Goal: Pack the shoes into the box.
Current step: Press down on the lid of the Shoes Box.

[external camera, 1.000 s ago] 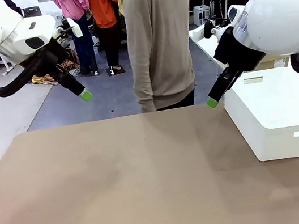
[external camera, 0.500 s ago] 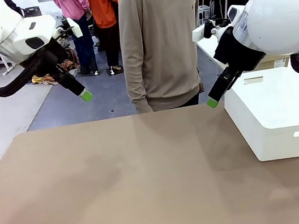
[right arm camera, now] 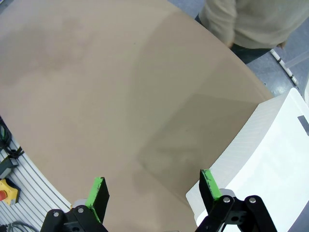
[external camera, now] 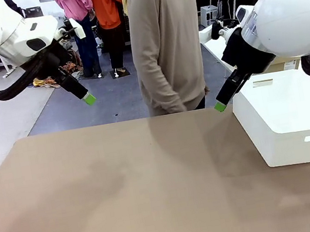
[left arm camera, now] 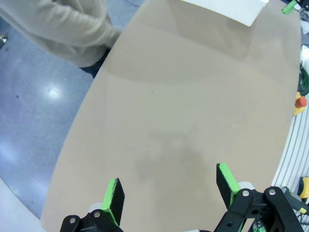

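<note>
The shoes are not on the table. My left gripper (external camera: 88, 99) hangs open above the table's far left corner, nothing between its green pads; the left wrist view looks past its spread fingers (left arm camera: 169, 180) onto bare tan tabletop. Open as well, my right gripper (external camera: 220, 105) hovers over the far edge right of centre, close to the corner of a big white box. In the right wrist view its fingers (right arm camera: 151, 176) straddle the table surface and that box's corner.
A smooth white box (external camera: 289, 117) stands on the table's right side, also in the right wrist view (right arm camera: 256, 145). A person in a beige sweater (external camera: 166, 42) stands at the far edge, hands down. The tan table (external camera: 125, 186) is bare in the middle and left.
The person at the far edge has shifted and turned slightly. Both arms and their open grippers have stayed still.
</note>
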